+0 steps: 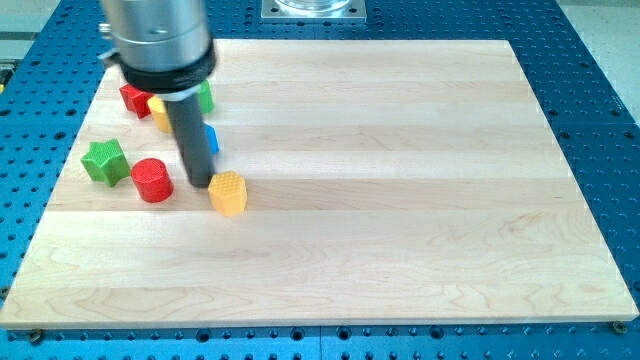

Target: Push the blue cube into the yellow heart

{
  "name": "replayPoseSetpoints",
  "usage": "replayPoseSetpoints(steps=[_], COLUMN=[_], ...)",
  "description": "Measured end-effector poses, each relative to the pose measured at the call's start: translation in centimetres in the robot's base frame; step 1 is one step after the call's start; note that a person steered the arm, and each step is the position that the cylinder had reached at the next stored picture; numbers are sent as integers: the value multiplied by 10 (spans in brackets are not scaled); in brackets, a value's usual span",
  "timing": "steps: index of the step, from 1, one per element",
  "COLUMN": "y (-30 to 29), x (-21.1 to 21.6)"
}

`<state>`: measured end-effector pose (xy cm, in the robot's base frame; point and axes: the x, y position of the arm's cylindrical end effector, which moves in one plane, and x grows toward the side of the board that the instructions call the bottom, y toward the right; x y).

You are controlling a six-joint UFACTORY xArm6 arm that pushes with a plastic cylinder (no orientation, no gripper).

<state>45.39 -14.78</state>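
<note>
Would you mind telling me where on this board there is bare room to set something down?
Everything from the yellow block to the view's right edge of the board is bare, as is the strip along the view's bottom. The top-left corner is crowded: green star, red cylinder, blue cube and my tip.

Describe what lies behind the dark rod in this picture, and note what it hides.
Behind the rod, a sliver of the blue block shows at its right edge; most is covered, so its shape is unclear. A yellow block and a green block peek out higher up. My tip sits beside the yellow block.
</note>
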Motion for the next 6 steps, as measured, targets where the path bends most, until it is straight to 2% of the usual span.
replayPoseSetpoints(steps=[2, 3, 4, 5, 6], y=[10, 12, 44, 39, 31], x=[-60, -60, -66, -102, -102])
